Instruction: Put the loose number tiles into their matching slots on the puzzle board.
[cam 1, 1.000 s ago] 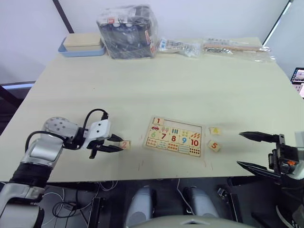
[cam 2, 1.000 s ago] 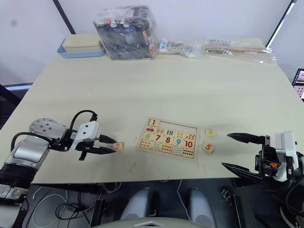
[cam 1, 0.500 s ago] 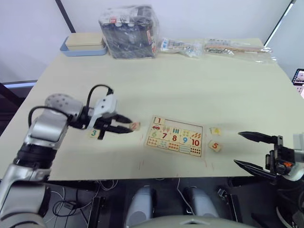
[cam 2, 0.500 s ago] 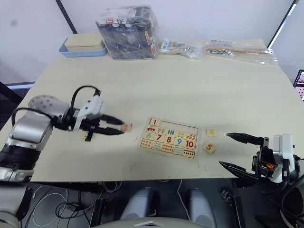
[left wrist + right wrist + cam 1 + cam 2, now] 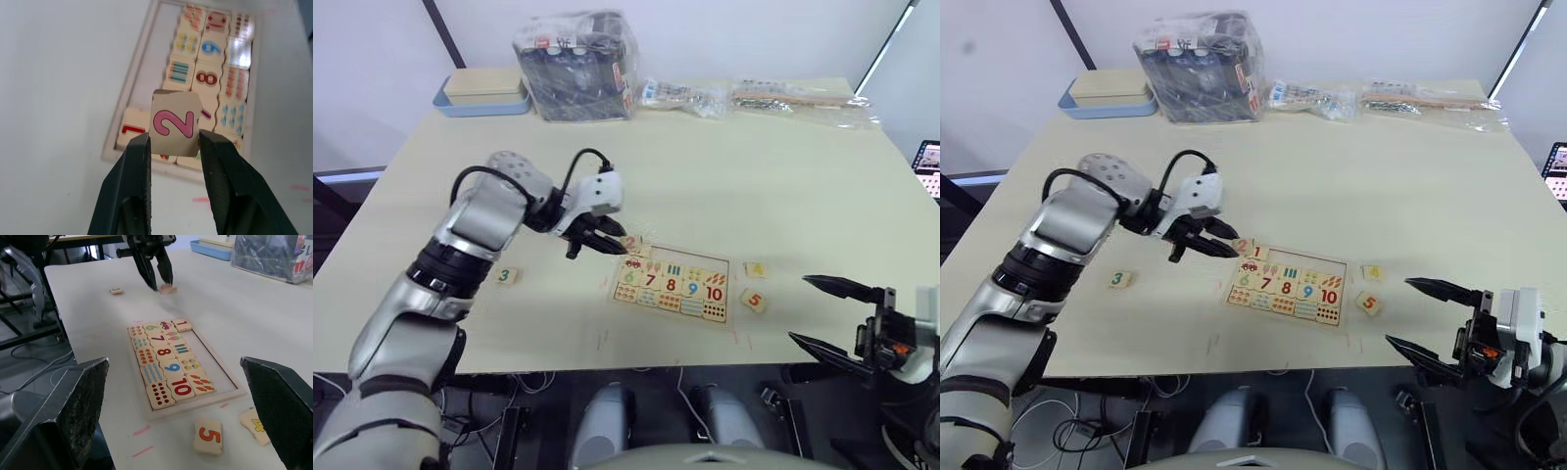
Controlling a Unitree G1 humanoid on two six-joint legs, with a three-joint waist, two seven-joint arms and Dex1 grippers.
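Left wrist view: square pale-wood 2 tile (image 5: 175,129) pinched between textured black left gripper (image 5: 172,143) fingers.

Tile 3 (image 5: 506,276) lies left of the puzzle board (image 5: 672,283); tiles 4 (image 5: 756,269) and 5 (image 5: 754,301) right.

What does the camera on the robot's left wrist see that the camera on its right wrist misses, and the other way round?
Of the two wrist views, only the left shows the pink digit 2 on the small square wooden tile pinched between the left gripper's black fingers. Of the two, only the right wrist view shows the loose wooden tile with an orange 5, the tile with a yellow 4, another small tile farther off, and the blue tray with a wooden lid. Both show the flat light-wood puzzle board with the red 1 tile seated in its top row.
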